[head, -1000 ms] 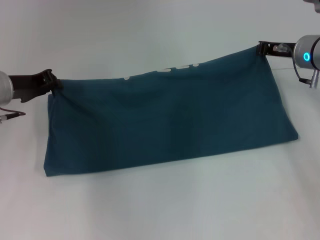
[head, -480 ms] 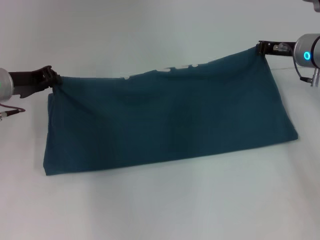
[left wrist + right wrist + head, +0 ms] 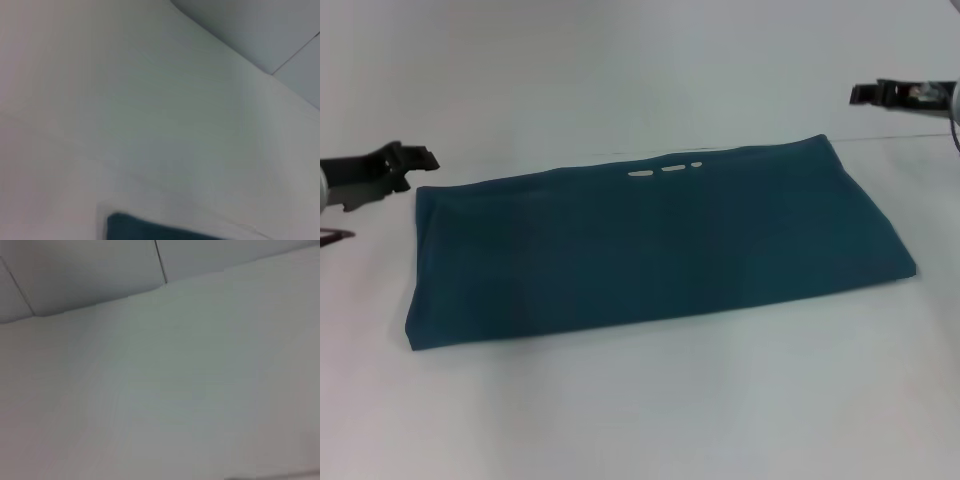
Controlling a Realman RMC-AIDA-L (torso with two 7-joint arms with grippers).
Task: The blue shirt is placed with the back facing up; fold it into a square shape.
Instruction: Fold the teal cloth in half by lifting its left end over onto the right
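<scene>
The blue shirt (image 3: 660,240) lies flat on the white table (image 3: 650,400) as a long folded band, wider than it is deep. A few white marks of lettering (image 3: 665,169) peek out at its far edge. My left gripper (image 3: 412,157) hovers open just off the shirt's far left corner, holding nothing. My right gripper (image 3: 860,94) is open too, raised above and beyond the far right corner, apart from the cloth. In the left wrist view a corner of the blue shirt (image 3: 150,230) shows. The right wrist view shows only table and wall.
The white table top surrounds the shirt on all sides. A grey wall (image 3: 100,270) rises behind the table. A thin cable (image 3: 335,235) hangs by the left arm.
Both grippers let go of the shirt's far corners and drew outward. The raised far edge dropped flat, and the fold now covers most of the lettering.
</scene>
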